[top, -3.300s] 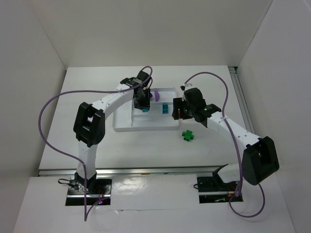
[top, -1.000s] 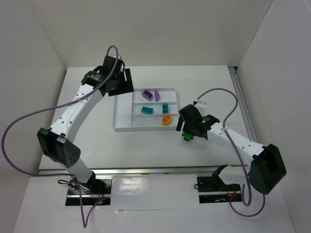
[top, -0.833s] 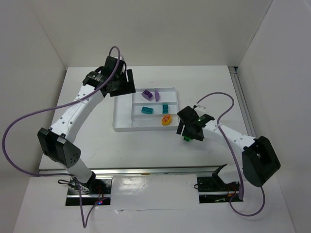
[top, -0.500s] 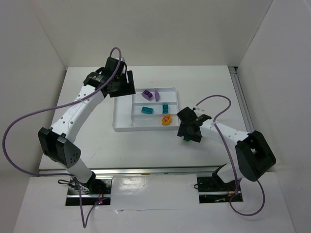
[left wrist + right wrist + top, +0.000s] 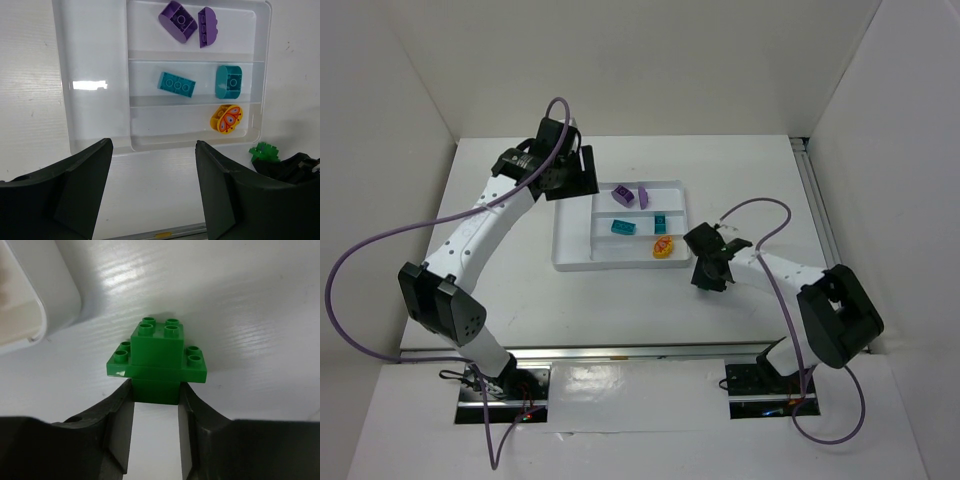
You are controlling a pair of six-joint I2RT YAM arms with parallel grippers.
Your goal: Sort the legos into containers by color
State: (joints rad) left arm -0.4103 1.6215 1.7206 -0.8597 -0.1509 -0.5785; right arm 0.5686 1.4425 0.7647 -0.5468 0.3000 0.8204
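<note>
The green lego (image 5: 156,357) stands on the white tabletop (image 5: 250,310), outside the tray (image 5: 92,55) and just beside its rounded corner. It is a stacked piece in glossy bright green: a square block with four studs on top sits on a wider slab, and two of the slab's studs show at either side. Below the slab is a narrower base block.

The right tool (image 5: 155,390) is down at the tabletop and pinches that base block, with one dark finger pressed against each of its sides. In the top view the tool covers the piece almost fully.

The left tool (image 5: 152,145) hangs high over the tray's far edge, looking down at it. Its two fingers are spread wide with nothing between them.

Seen from the left wrist, the white tray has one broad section and three narrow sections beside it.
- Two purple legos (image 5: 177,21) lie side by side in the section farthest from the green lego. Both have a rounded outline and show their studs.
- Two teal legos (image 5: 176,84) lie well apart in the middle section. One is a flat oblong with a row of studs and the other is a short piece with a curved end.
- A yellow lego (image 5: 226,118) rests in the section nearest the green lego. It is oval and has a red-orange pattern on its face.
</note>
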